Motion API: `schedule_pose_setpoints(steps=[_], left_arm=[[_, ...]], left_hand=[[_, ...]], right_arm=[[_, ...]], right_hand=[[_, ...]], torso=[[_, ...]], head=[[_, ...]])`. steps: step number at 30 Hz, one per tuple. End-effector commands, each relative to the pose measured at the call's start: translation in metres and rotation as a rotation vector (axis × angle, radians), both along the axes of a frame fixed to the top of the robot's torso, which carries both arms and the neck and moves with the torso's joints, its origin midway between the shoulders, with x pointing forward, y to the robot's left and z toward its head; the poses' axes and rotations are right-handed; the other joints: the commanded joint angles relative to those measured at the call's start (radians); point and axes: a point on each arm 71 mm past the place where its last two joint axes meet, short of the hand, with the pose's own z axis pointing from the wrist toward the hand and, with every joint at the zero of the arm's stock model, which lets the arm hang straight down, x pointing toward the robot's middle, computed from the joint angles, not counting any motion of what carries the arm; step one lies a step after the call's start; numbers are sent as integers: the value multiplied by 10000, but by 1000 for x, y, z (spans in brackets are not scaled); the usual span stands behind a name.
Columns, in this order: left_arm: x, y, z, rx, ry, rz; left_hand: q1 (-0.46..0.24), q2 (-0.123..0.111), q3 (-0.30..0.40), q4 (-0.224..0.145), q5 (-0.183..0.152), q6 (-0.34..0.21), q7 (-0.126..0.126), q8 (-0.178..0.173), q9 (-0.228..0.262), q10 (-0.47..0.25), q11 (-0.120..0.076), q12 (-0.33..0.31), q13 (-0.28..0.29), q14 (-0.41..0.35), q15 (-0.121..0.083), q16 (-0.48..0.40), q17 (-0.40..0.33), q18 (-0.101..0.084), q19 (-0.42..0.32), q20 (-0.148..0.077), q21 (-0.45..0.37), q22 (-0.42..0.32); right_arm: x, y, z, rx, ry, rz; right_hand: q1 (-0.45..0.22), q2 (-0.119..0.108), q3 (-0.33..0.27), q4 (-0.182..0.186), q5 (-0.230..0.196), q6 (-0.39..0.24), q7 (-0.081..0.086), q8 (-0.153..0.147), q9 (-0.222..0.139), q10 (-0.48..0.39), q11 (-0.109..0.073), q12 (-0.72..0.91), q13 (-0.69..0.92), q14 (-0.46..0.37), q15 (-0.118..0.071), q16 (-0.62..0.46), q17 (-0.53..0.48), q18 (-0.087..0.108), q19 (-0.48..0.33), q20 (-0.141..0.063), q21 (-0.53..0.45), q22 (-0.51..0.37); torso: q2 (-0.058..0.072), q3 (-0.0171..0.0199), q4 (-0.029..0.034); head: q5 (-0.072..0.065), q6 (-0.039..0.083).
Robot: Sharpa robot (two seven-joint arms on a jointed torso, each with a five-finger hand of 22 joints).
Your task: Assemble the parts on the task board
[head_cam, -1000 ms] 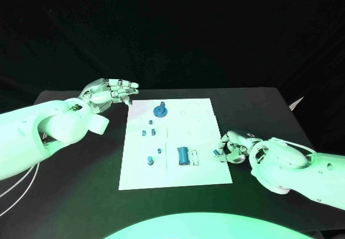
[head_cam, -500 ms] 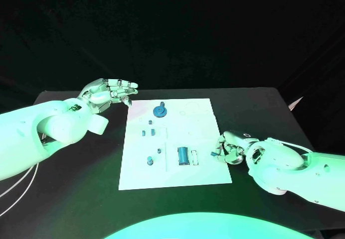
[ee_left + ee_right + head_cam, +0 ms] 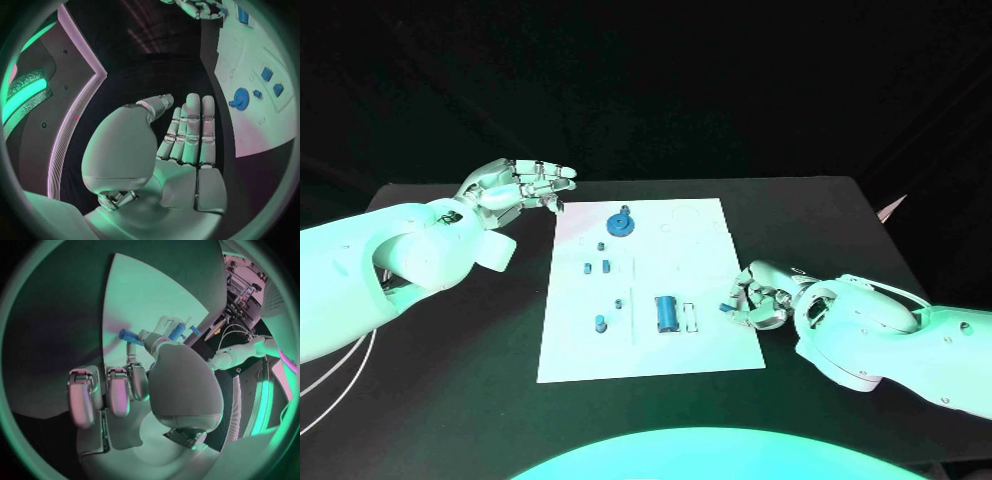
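Observation:
The white task board (image 3: 653, 345) lies mid-table with several blue parts on it: a round piece (image 3: 622, 221) at its far end, a cylinder (image 3: 668, 313) near the front, and small pieces (image 3: 596, 267) between. My right hand (image 3: 764, 296) hovers at the board's right edge and pinches a small blue part (image 3: 730, 306) between thumb and a finger; the right wrist view shows that part (image 3: 128, 334) at the fingertips over the board (image 3: 147, 295). My left hand (image 3: 519, 183) hovers off the board's far left corner, holding nothing, its fingers (image 3: 190, 130) stretched out.
The black table (image 3: 459, 350) surrounds the board, with bare surface on both sides and in front. In the left wrist view the round piece (image 3: 239, 98) and two small blue pieces (image 3: 267, 74) stand on the board (image 3: 250, 45).
My right hand has edged slightly toward the board with the small blue part still pinched. The left hand has stayed where it was.

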Motion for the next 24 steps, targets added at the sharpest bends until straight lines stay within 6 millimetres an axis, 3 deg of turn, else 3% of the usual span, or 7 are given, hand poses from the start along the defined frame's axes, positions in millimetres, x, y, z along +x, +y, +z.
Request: schedule_pose_setpoints(steps=[1, 14, 16, 24], left_arm=[[0, -2, 1, -112, -14, -108], [-1, -3, 1, -124, -16, -140], [-1, -3, 1, -125, -14, -144], [-1, -4, 1, -127, 9, -181]], left_hand=[[-59, 8, -17, 50, 34, -47, 170, 28, 9, -90, 13, 29, -10, -84, -20, 49, -10, 138, 5, 45, -14, -10], [-44, 10, -6, 40, 36, -50, 169, 31, 11, -97, 12, 39, -14, -86, -23, 54, -13, 139, 11, 43, -18, -13], [-44, 10, -6, 40, 36, -50, 169, 31, 11, -97, 12, 39, -14, -86, -23, 54, -13, 139, 11, 43, -18, -13], [-38, 10, 0, 36, 35, -52, 170, 34, 12, -102, 13, 49, -17, -87, -23, 59, -15, 139, 17, 42, -21, -14]], right_arm=[[-2, 5, 2, 1173, 644, -503], [-1, 26, 0, 1751, 942, -372], [0, 29, -1, 1780, 956, -356], [5, 36, -6, 1764, 873, -366]], right_hand=[[-273, -12, 222, -145, -1, 87, 11, 188, 283, 446, -60, 79, 1717, 865, -49, 3, 1731, -69, 1029, -23, 46, 2629], [-1268, -132, 101, 104, -45, 178, 21, 257, 378, 481, -52, 105, 1734, 870, -44, 13, 1756, -69, 1029, -22, 46, 2629], [-1416, -110, 50, 154, -43, 200, 15, 271, 394, 484, -55, 99, 1732, 870, -46, 11, 1754, -69, 1029, -23, 46, 2629], [-1719, -63, -57, 255, -42, 261, -5, 307, 431, 525, -71, 195, 1779, 876, -59, 22, 1780, -69, 1029, -31, 46, 2629]], torso=[[4, -7, 16], [15, 5, -6], [12, 17, 0], [15, 10, 4]], head=[[-15, -14], [13, -35], [10, -35], [9, -55]])
